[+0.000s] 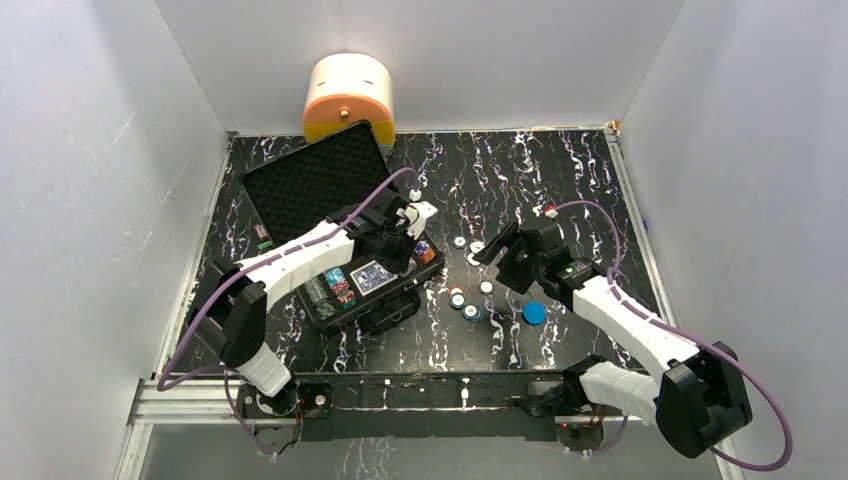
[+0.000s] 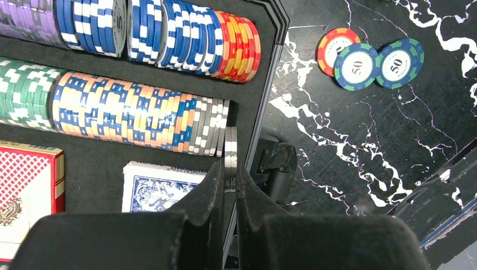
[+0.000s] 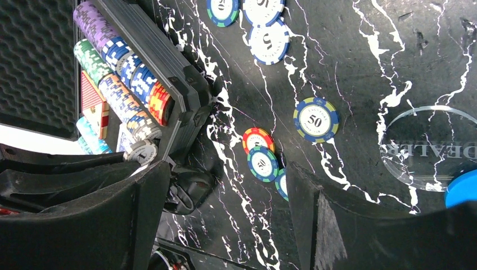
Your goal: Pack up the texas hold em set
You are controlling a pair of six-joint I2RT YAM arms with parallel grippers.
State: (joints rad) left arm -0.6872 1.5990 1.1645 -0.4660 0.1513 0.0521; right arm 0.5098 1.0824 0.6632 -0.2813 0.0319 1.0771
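The black briefcase (image 1: 345,310) lies open, with its foam lid (image 1: 312,180) leaning back. Rows of chips (image 2: 129,115), a blue deck (image 2: 160,191) and a red deck (image 2: 28,180) sit inside. My left gripper (image 2: 230,179) is shut on two grey-white chips (image 2: 230,151), held on edge at the right end of a chip row. My right gripper (image 3: 225,188) is open and empty above the table to the right of the case. Loose chips (image 3: 262,163) lie under it. A blue disc (image 1: 534,313) and a clear dealer disc (image 3: 430,149) lie nearby. No yellow disc is in view.
A cream-and-orange rounded container (image 1: 349,95) stands behind the lid at the back wall. More loose chips (image 1: 459,242) lie right of the case on the black marbled table (image 1: 560,180). White walls close in the left, back and right sides.
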